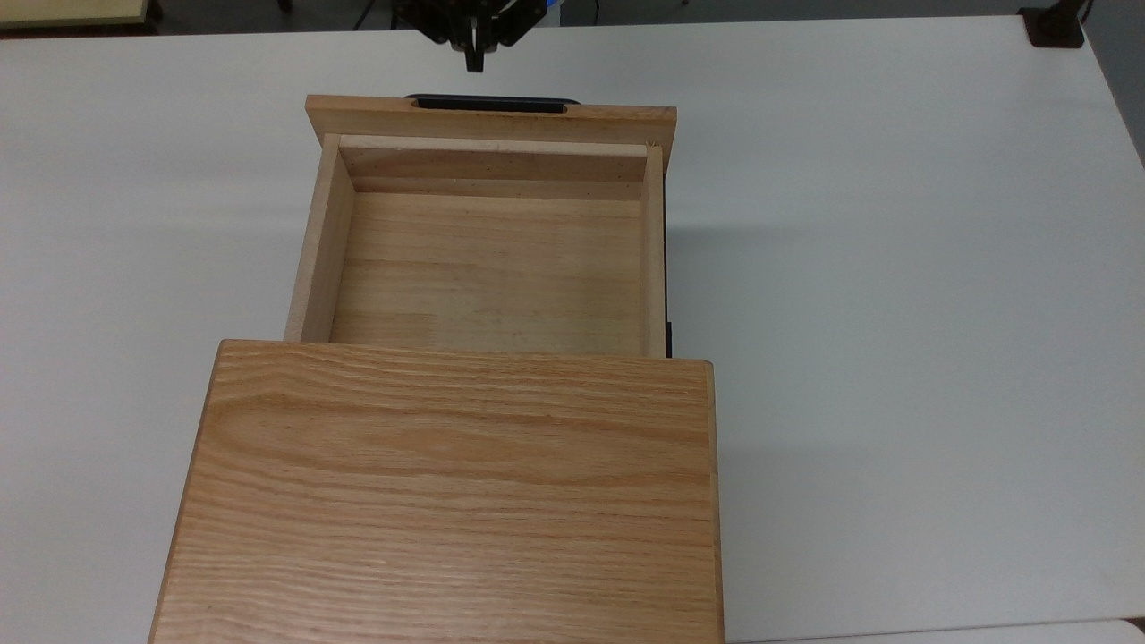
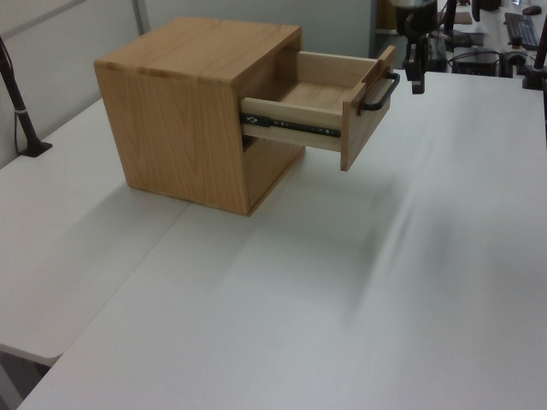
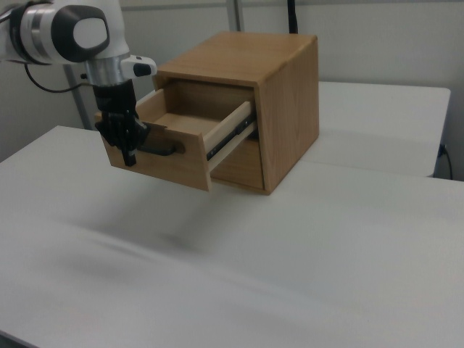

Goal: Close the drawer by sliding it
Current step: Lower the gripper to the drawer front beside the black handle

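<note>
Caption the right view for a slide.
Gripper hangs in front of the open drawer, near its black handle.

A robotics lab or test room; plain white tables (image 2: 342,299) pushed together; a white robot arm (image 3: 65,32) mounted beside them; grey partition walls (image 3: 362,43); cluttered benches with cables and equipment (image 2: 487,34) behind.

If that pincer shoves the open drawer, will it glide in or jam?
The drawer probably glides straight: it rides on a metal side rail. It looks empty, so likely light. The cabinet might scoot on the smooth table if pushed hard.
</note>
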Controlling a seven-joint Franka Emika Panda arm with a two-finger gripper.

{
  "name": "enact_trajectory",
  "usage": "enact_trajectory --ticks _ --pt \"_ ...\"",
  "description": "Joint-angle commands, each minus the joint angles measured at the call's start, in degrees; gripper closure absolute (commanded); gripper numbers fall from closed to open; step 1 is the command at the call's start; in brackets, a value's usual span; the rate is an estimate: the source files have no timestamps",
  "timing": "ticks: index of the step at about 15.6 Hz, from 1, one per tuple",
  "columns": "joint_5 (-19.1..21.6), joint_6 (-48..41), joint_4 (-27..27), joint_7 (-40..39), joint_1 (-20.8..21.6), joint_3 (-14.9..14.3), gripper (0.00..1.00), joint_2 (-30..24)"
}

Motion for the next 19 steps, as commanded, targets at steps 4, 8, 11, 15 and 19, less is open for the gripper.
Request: enact_trajectory --ticks 4,8,11,15,19 --pt "0.86 9.81 -4.11 8.04 0.55 0.01 0.99 -0.08" --pt "0.95 16.66 -3.32 9.98 0.29 -0.08 1.00 1.85" --pt "0.87 24.30 -3.23 11.12 0.02 -0.08 1.00 2.82" --pt "0.16 29.76 2.38 13.50 -0.07 -0.26 1.00 7.74" --pt "-0.10 37.93 3.79 16.75 -0.07 -0.43 1.00 11.43"
